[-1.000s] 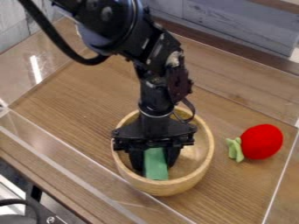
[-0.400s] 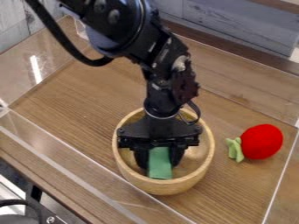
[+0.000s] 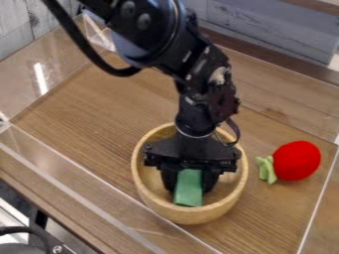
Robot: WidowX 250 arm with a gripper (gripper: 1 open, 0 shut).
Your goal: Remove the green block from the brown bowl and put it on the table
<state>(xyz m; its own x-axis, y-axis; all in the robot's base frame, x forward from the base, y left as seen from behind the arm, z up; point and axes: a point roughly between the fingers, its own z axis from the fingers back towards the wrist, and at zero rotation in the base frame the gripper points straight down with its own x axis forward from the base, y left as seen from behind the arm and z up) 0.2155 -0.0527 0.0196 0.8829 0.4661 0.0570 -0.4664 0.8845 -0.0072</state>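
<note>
The brown bowl sits on the table near the front, right of centre. The green block stands tilted inside it, its lower end on the bowl's floor. My gripper points straight down into the bowl and is shut on the green block's upper end, black fingers on either side of it. The dark arm rises from the bowl toward the top left and hides the bowl's back rim.
A red strawberry-like toy with a green leaf lies on the table just right of the bowl. Low clear acrylic walls border the table at the front and left. A grey wall runs along the back.
The arm has shifted right, and the bowl and green block have moved right with it, closer to the red toy. The gripper has rolled a little. It stays shut on the block.
</note>
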